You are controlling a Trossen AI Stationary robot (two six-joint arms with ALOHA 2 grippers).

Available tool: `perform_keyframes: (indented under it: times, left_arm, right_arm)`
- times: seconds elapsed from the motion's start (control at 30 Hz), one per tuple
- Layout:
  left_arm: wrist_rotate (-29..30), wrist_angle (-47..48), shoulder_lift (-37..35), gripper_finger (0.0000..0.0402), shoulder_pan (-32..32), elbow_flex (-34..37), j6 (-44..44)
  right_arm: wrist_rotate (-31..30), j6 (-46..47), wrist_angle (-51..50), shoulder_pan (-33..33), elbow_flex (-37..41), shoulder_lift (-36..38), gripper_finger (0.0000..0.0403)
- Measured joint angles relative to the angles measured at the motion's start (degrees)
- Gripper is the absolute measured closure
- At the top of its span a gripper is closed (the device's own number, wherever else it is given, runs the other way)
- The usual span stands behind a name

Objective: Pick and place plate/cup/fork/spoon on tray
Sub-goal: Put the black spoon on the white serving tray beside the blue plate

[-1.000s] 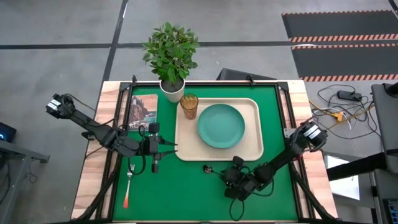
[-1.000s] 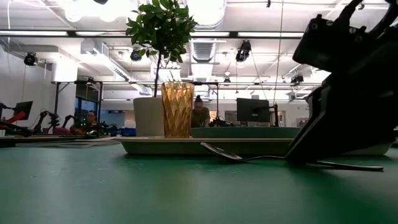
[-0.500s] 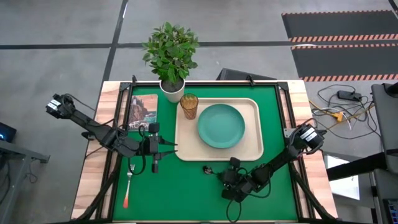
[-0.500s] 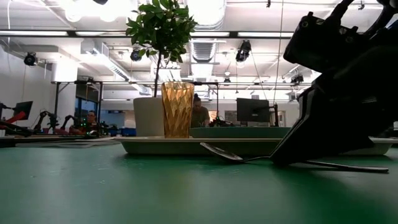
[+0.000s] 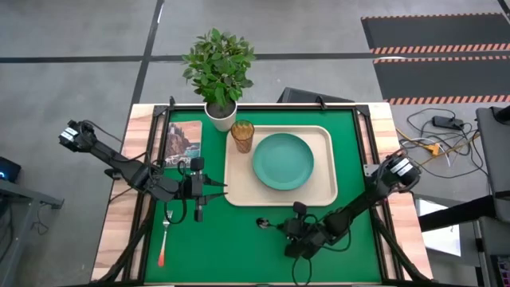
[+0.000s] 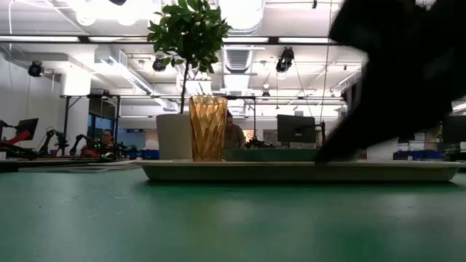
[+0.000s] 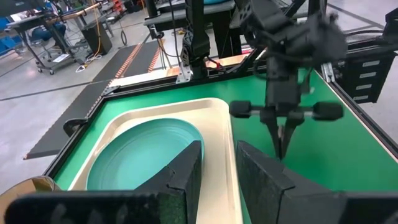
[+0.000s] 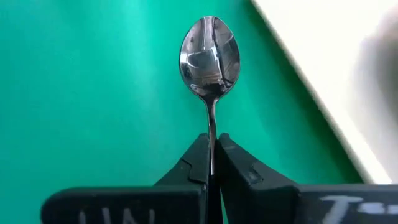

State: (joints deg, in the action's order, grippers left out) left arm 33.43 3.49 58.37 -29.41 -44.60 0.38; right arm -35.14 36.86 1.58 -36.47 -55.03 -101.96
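Note:
The cream tray (image 5: pixel 323 187) lies mid-table on the green mat, with the teal plate (image 5: pixel 283 161) and the amber cup (image 5: pixel 243 135) standing on it. The fork (image 5: pixel 163 237) lies flat on the mat at the near left, orange handle toward the near edge. My right gripper (image 5: pixel 280 228) is just in front of the tray's near rim, shut on the silver spoon (image 8: pixel 209 56). My left gripper (image 7: pixel 219 171) hovers open at the tray's left rim with nothing between its fingers. My right gripper pinches the spoon's thin handle (image 8: pixel 211 138) between its two fingers, a little behind the bowl. The fingers come from the table's right and lie along the handle, so the bowl (image 5: pixel 261 223) sticks out toward the left, hollow side up. The spoon is off the mat.
A potted plant (image 5: pixel 219 76) in a white pot stands at the far edge beside the cup. A picture card (image 5: pixel 185 142) lies left of the tray. Bare green mat (image 5: pixel 215 247) stretches along the near side. Wooden strips border the mat on both sides.
My right gripper has gone a little toward the table's left and risen, taking the spoon with it. The spoon lay on the mat in front of the tray a second ago and is now lifted off it, bowl leading leftward.

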Motion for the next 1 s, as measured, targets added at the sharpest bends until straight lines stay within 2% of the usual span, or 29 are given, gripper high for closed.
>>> perform_keyframes:
  times: [0.13,0.23,0.37,0.5,0.63,0.73,1.0]
  left_arm:
    - [0.0,0.0,0.0,0.0319,0.0,0.0,0.0]
    - [0.0,0.0,0.0,0.0319,0.0,0.0,0.0]
    - [0.0,0.0,0.0,0.0319,0.0,0.0,0.0]
    - [0.0,0.0,0.0,0.0319,0.0,0.0,0.0]
    - [0.0,0.1,0.0,0.0319,0.0,0.0,0.4]
    - [0.0,0.1,0.0,0.0319,0.0,0.0,0.6]
    - [0.0,0.0,0.0,0.0319,0.0,0.0,3.4]
  right_arm:
    - [-2.2,0.9,-1.1,0.4,-0.9,3.0,0.0394]
    - [-7.1,7.7,-5.2,1.4,-1.0,6.6,0.0394]
    - [-9.8,25.3,-18.3,4.6,-1.0,12.3,0.0394]
    - [-9.3,47.8,-39.0,8.1,-1.0,17.8,0.0394]
    - [-9.6,61.4,-54.5,9.7,0.5,21.9,0.0394]
    - [-10.0,67.1,-58.0,10.7,3.2,24.5,0.0394]
    - [-10.1,74.6,-56.6,13.7,11.8,27.5,0.0394]
